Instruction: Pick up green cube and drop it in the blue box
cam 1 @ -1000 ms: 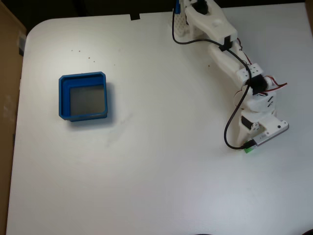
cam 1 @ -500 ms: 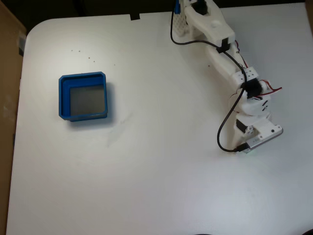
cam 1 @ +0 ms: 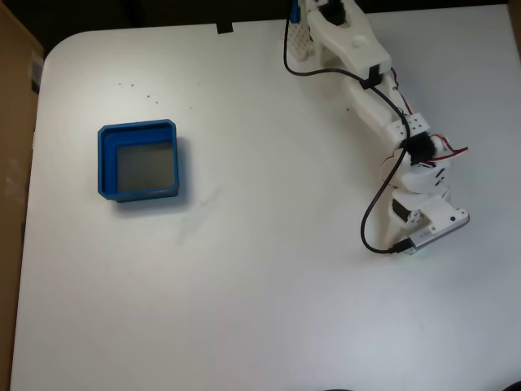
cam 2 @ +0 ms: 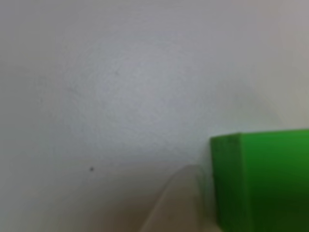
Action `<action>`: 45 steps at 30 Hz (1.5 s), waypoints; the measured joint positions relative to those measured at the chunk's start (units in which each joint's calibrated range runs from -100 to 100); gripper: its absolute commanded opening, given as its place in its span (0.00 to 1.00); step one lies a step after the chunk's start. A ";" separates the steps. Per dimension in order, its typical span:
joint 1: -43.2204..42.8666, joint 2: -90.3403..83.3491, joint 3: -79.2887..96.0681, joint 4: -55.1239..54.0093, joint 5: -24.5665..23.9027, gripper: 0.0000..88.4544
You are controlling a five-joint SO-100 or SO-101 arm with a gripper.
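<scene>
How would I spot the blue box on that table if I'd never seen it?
Start at the big white table in the fixed view and look to its left half, far from the white robot arm. The blue box is a shallow square tray with a grey floor, the table's one blue thing.

White tabletop w/ rounded corners, evenly lit; brown cardboard along its left edge, dark floor beyond far edge.

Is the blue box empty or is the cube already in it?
Empty. The blue box shows only bare grey floor; the green cube sits on the white table.
</scene>
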 measured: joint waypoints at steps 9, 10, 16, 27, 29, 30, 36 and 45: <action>0.00 0.00 0.00 0.00 0.00 0.14; 0.00 0.00 0.00 0.00 0.00 0.12; 0.85 0.00 0.00 0.00 0.00 0.03; 1.00 0.00 0.00 0.00 0.00 0.03; 1.00 0.00 0.00 0.00 0.00 0.03; 1.00 0.00 0.00 0.00 0.00 0.03; 1.00 -0.50 0.00 0.00 0.00 0.03; 1.00 -6.41 0.00 1.24 0.00 0.03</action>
